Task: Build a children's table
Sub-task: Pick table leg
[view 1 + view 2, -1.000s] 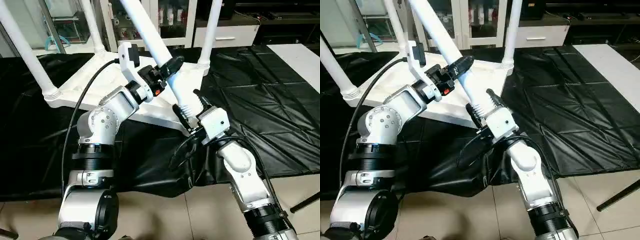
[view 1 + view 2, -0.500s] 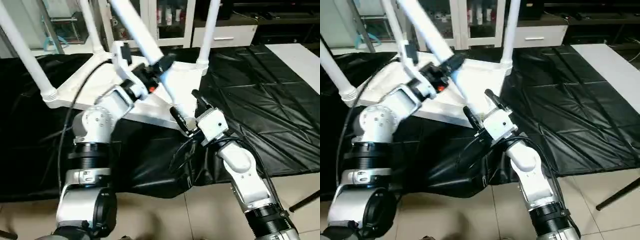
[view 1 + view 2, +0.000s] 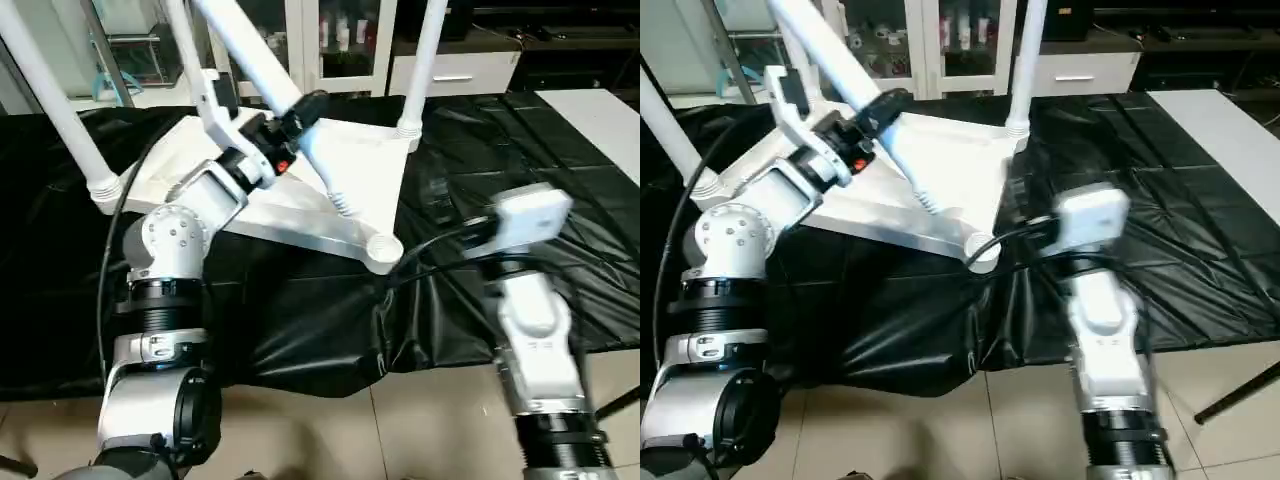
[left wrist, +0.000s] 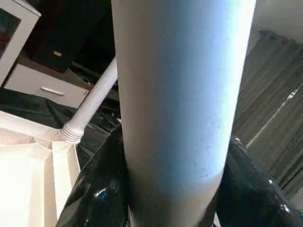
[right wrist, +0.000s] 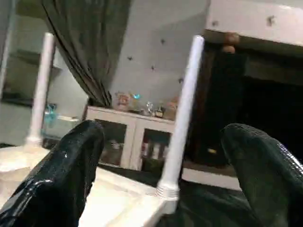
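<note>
Tabletop (image 3: 250, 195) lies upside down on the counter (image 3: 520, 130) with 3 legs socketed; left claw (image 3: 300, 108) clenched on the 4th leg (image 3: 262, 68), right claw (image 5: 161, 175) released, so the threaded tip could miss the empty socket (image 3: 383, 249).

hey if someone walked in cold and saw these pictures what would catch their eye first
Probably the upside-down white tabletop on the black-covered work table, legs already rising from three corners. Next, the left gripper shut on a fourth, tilted leg above the empty near corner socket.
</note>
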